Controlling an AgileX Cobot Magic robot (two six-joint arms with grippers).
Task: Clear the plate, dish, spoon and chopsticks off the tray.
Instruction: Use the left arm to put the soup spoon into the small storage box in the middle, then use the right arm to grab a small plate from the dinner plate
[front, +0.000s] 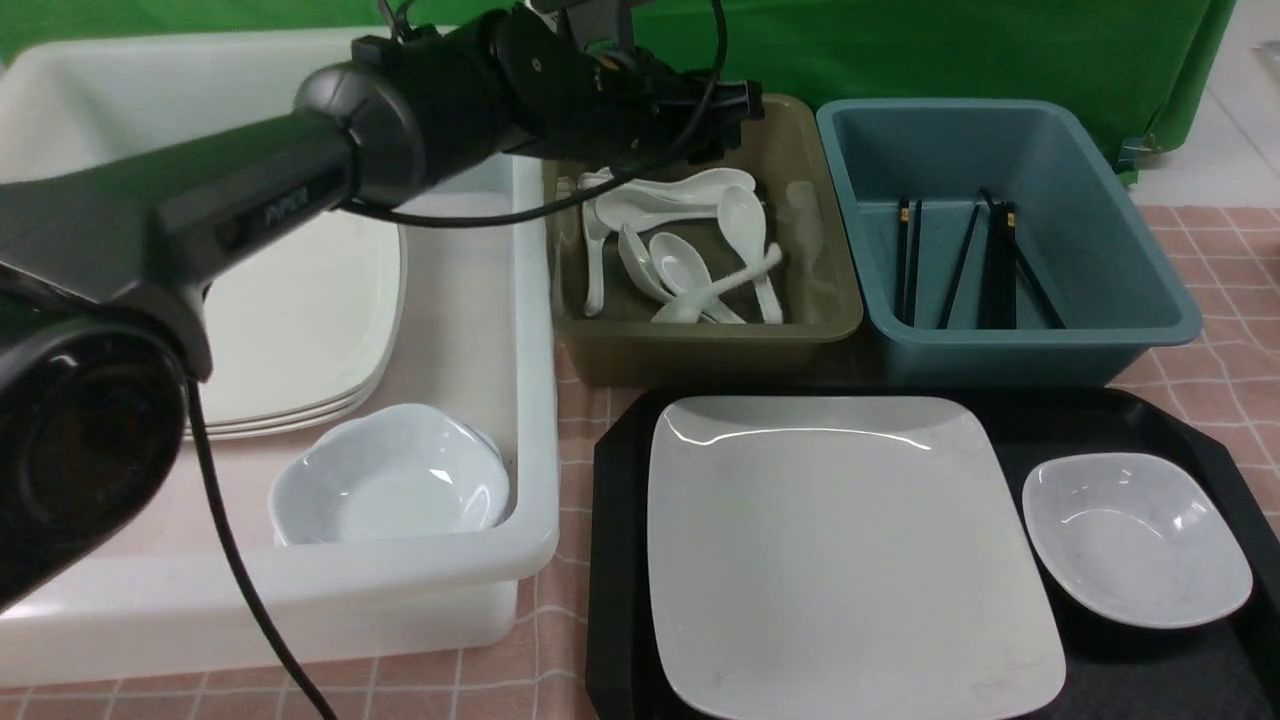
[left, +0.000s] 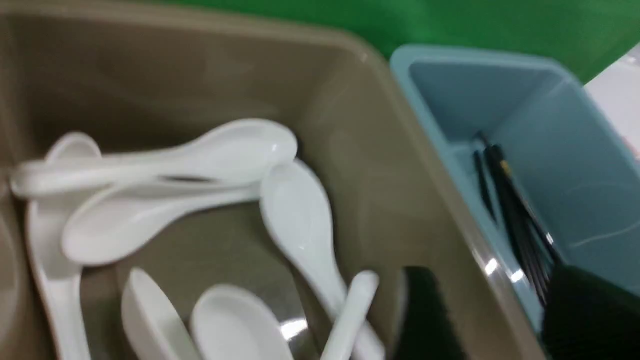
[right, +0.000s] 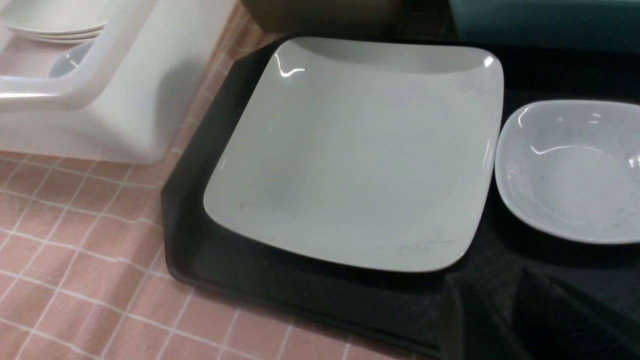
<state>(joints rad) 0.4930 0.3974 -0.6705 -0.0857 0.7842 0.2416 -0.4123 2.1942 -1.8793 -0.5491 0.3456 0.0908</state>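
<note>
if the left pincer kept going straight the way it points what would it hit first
The left pincer would probably meet the olive bin wall beside the blue bin, just clear of the piled spoons; depth is unclear.

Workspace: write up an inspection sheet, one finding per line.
Surface: pink checked tablecloth, no spills seen.
Job's things: plate and dish side by side on the black tray; no spoon or chopsticks on it.
Clutter: olive bin with white spoons; blue bin with black chopsticks; white bin with stacked plates and a bowl.
Grippers: left gripper over the olive bin, jaws apart, empty; right gripper over the tray by the plate's corner, jaws apart, empty.
Cables: black cable hangs across the white bin.
Surroundings: green backdrop.
</note>
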